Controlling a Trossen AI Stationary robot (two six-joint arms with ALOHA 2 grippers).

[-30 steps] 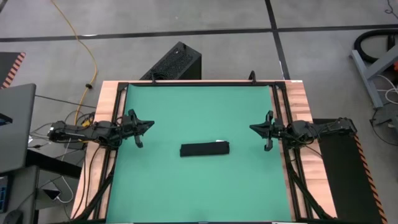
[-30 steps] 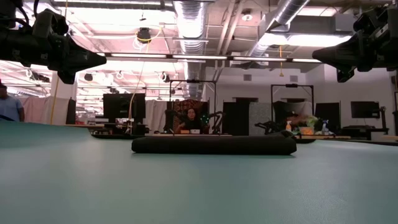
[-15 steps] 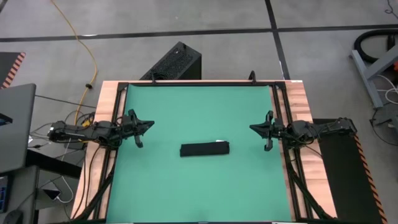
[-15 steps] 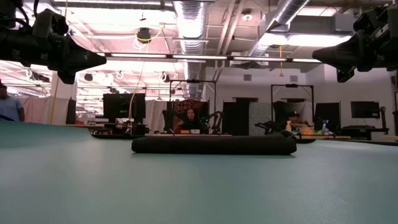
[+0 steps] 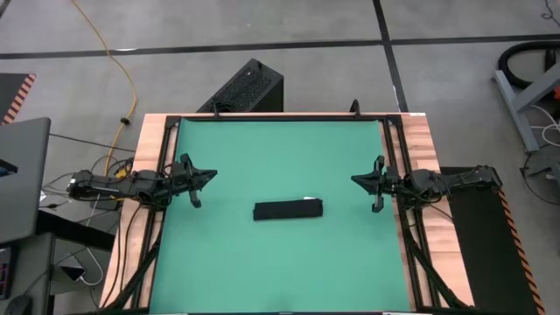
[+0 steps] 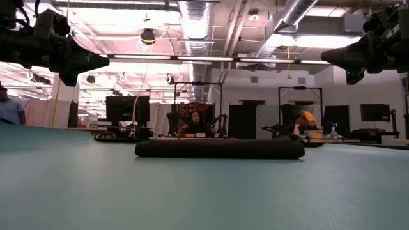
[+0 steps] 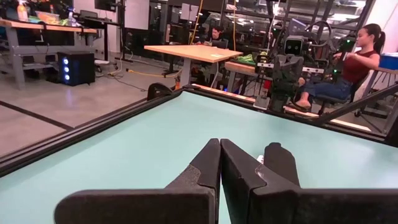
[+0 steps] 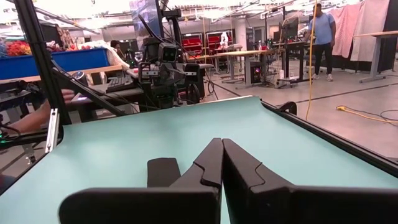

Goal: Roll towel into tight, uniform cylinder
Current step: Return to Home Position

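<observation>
The black towel [image 5: 289, 210] lies as a rolled, level cylinder on the middle of the green mat [image 5: 280, 166], a small white tag [image 5: 307, 200] at its far edge. In the low view the towel [image 6: 220, 149] rests along its whole length on the mat. My left gripper [image 5: 211, 173] hangs shut above the mat's left edge, pointing level toward the towel and apart from it. My right gripper [image 5: 354, 179] hangs shut above the right edge, also apart. The wrist views show the left gripper [image 7: 220, 144] and right gripper [image 8: 222, 144] with fingers together; the towel's ends [image 7: 280, 163] [image 8: 163, 172] show beyond them.
A black ribbed box [image 5: 247, 87] stands on the floor behind the table's far edge. A wooden frame with black rails [image 5: 409, 175] borders the mat. A monitor [image 5: 22, 175] sits off the left side. People sit and stand in the room beyond the table.
</observation>
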